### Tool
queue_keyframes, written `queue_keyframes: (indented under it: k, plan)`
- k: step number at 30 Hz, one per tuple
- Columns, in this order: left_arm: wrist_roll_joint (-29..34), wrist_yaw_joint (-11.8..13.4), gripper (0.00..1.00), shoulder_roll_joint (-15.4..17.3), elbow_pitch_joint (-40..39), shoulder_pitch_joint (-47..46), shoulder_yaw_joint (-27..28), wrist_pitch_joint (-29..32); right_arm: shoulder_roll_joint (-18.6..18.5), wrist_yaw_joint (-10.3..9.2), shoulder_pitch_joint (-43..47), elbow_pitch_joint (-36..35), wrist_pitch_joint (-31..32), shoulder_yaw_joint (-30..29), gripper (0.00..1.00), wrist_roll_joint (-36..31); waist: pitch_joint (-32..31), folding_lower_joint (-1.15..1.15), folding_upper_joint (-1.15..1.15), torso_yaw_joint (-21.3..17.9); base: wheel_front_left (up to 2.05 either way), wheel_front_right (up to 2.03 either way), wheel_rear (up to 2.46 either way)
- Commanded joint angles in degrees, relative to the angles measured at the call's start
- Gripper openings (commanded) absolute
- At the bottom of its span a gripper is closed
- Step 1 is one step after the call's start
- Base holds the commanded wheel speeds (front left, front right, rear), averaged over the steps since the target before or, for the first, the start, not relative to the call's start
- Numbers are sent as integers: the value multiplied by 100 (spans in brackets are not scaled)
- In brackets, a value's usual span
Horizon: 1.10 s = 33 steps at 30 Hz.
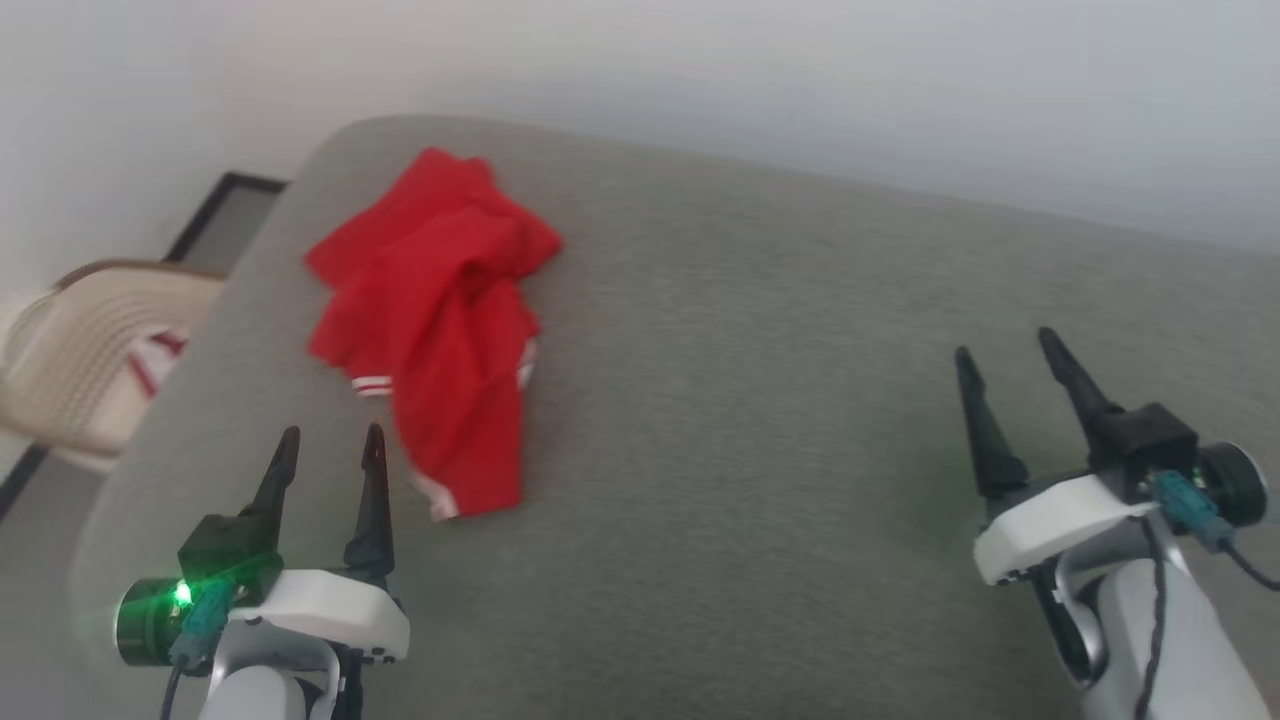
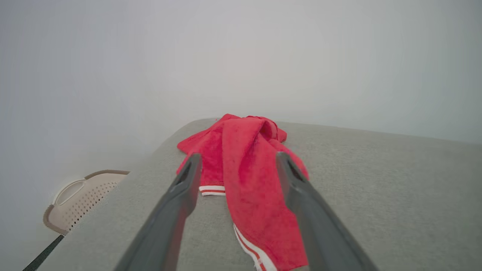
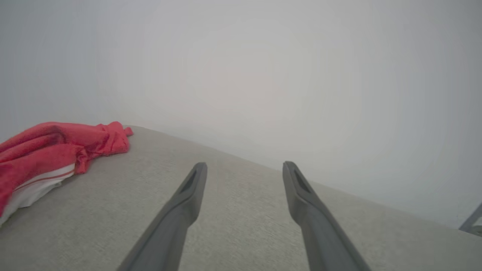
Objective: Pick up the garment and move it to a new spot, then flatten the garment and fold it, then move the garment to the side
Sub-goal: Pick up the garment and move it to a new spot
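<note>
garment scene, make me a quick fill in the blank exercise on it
The garment is bright ____ with white stripes.
The left gripper and right gripper are both ____, holding nothing.
The garment lies nearer the ____ one.
A beige ____ stands left of the grey surface.
Missing: red; open; left; basket.

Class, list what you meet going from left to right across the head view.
Cream basket → left gripper, jaws open → red garment → right gripper, jaws open.
</note>
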Motion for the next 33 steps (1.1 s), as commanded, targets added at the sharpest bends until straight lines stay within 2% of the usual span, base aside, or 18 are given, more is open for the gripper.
queue_keyframes:
  k: [1,10,17,21,26,29,33]
  plan:
    - [34,-3,100,-3,-10,41,16,-19,27,0,-52,15,-19,39,100,15,55,0,0,408,0,0,0]
    - [-87,143,100,-62,-69,286,111,-19,142,0,-62,209,-17,679,100,173,-80,0,0,1230,0,0,0]
    - [-394,354,100,-69,-353,586,102,-19,178,0,-301,387,-17,1183,100,310,-29,0,0,1301,0,0,0]
    - [-347,243,100,-71,-284,470,4,-19,149,0,-245,375,-17,1135,100,336,13,0,0,1275,0,0,0]
    - [-199,-32,100,-19,-132,-44,-62,-18,117,0,-345,296,-17,1117,100,273,296,0,0,842,0,0,0]
    - [-138,-182,100,241,150,-652,-239,-19,72,0,-447,247,-16,1070,100,236,542,0,0,495,0,0,0]
    - [-357,-248,100,711,1164,-1687,-592,21,31,0,-585,188,-15,975,100,203,913,0,0,17,0,0,0]
